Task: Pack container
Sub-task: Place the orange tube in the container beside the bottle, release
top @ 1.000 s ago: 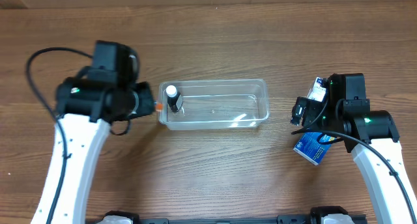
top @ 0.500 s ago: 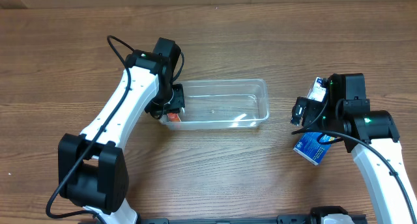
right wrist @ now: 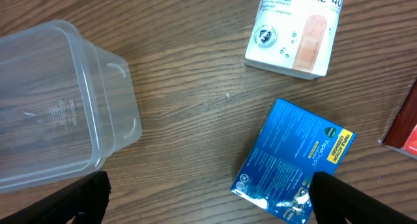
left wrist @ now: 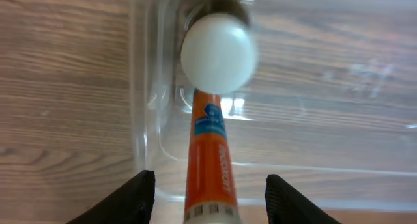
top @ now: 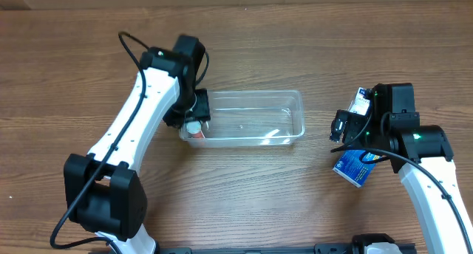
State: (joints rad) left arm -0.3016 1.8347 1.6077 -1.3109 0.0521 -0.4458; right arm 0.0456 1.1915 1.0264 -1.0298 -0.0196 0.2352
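A wooden table [top: 244,202] is seen from above, and the clear container [top: 301,117] is set near its middle, long side across. The left arm [top: 140,114] is stretched over the container's left end. The left claw [left wrist: 210,180] is held above that end with its fingers apart, and nothing is clamped. An orange tube [left wrist: 208,159] is seen between the fingers without being touched by them, its upper end just beside a round white cap [left wrist: 218,51]. The right claw [right wrist: 210,185] is spread wide over bare table, well right of the container. A blue box [right wrist: 293,162] is laid flat below it, tilted, and a white plaster box [right wrist: 296,25] is placed near it.
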